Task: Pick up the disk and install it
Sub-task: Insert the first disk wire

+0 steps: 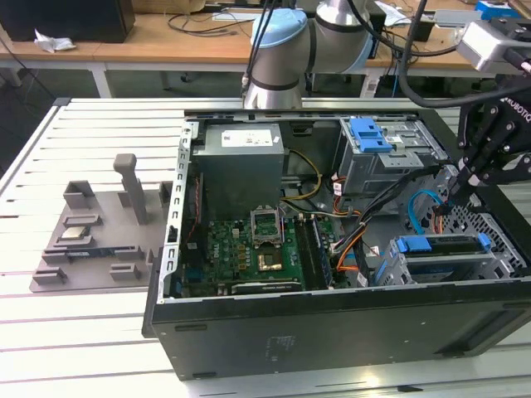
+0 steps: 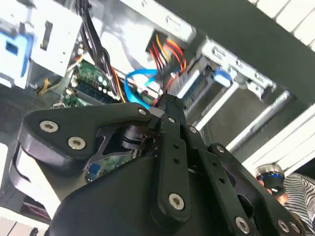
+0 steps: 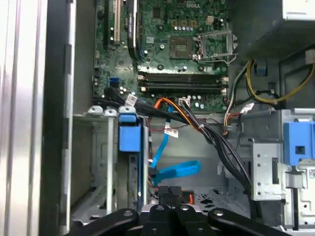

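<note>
On the slatted white table [image 1: 99, 332] lies one open black computer case [image 1: 332, 332]. At the exterior view's right, one grey metal drive cage [image 1: 498, 259] holds the single disk [image 1: 444, 244]. The disk stands on edge, long axis left to right, its blue rail end toward the green motherboard [image 1: 241, 249]. One black gripper [image 1: 459, 182] hangs near it, fingertips pressed together, holding nothing.

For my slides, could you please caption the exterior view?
Gripper inside the open computer case, close to the blue-railed disk.

Blue-railed disk [image 1: 440, 245], apparently inside drive cage [image 1: 498, 259].
</note>
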You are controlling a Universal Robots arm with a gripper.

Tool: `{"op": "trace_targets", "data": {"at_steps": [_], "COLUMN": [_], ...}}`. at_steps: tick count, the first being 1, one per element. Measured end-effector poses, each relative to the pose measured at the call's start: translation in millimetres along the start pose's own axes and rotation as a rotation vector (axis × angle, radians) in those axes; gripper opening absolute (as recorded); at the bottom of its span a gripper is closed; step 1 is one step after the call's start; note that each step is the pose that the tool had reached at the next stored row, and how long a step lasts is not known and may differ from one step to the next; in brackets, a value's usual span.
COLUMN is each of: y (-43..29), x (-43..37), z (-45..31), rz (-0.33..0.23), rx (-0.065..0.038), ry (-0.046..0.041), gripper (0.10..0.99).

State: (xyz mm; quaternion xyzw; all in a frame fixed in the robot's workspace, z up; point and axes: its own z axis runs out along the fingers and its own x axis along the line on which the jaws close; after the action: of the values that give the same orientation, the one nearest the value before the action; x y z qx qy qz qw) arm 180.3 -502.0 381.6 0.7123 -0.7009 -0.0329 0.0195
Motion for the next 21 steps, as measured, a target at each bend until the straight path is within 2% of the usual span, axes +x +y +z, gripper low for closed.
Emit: {"op": "trace_targets", "data": {"at_steps": [2,4,5,6,7,8,13,17,19,20,21], "y": [-10.8,-14.3,-15.1,-15.2,-15.4,-15.7,-16.8,-16.8,-16.8,-16.8,-16.8], "x": [-10.1,-11.7,-11.8,-11.7,-11.7,-11.7,-12.7,-12.7,-12.7,-12.7,-12.7], "z": [5.8,8.8,10.0,10.5,11.1,11.4,13.6,13.6,13.6,13.6,13.6], "rz": [0.0,0.0,0.005,0.019,0.033,0.04,0.088,0.088,0.088,0.088,0.088], "rx": [-0.002,-0.002,-0.002,-0.002,-0.002,-0.002,-0.002,-0.002,-0.002,-0.002,-0.002], "ry": [0.0044,0.0062,0.0132,0.0275,0.0384,0.0405,0.0393,0.0392,0.0392,0.0392,0.0392], "gripper": [0.106,0.106,0.106,0.106,0.106,0.106,0.106,0.114,0.235,0.235,0.294]}}
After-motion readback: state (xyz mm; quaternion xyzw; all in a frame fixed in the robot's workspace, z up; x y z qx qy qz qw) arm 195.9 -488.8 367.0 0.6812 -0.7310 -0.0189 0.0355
